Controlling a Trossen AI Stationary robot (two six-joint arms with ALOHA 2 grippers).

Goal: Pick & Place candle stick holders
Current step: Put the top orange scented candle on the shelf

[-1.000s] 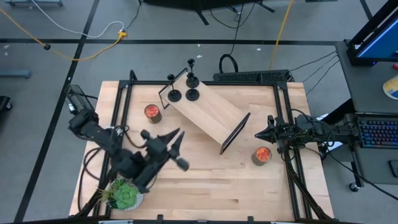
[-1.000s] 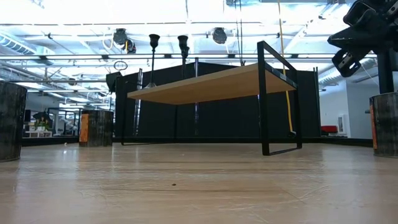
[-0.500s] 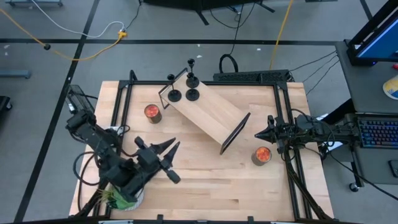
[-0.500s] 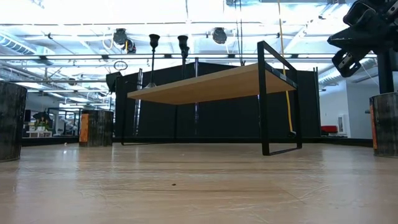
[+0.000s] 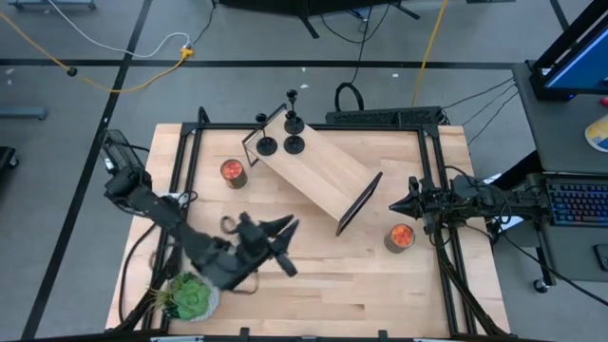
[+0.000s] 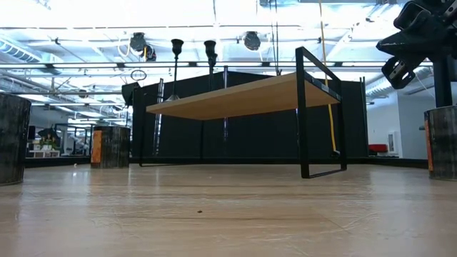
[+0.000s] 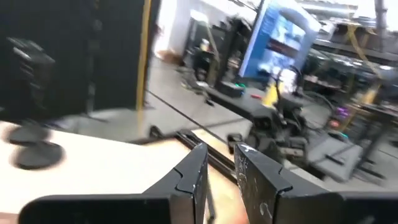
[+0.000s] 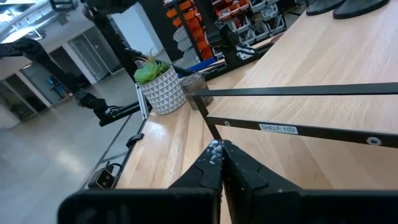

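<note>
Left gripper (image 5: 288, 249) hangs over the front-left part of the wooden table (image 5: 332, 285), just right of the potted plant (image 5: 190, 297) in the front-left corner; it points toward the right side. In the left wrist view its fingers (image 7: 191, 177) stand a little apart with nothing visible between them, so part open, holding nothing. Right gripper (image 5: 397, 203) waits at the right edge of the table, just above the can (image 5: 400, 237) there, fingers pressed together and empty; right wrist view shows them meeting (image 8: 219, 151) in front of the shelf's black frame. Candle stick holders (image 5: 281, 142) stand in a group on the far end of the small wooden shelf (image 5: 316, 175), which sits diagonally in the middle of the table; three show from above, their round bases near the shelf's end. Low view shows two tall stems (image 6: 176, 48) sticking up over the shelf top. Second can (image 5: 233, 172) sits on the table just left of the shelf, near the holders. Both grippers well apart from the holders.
</note>
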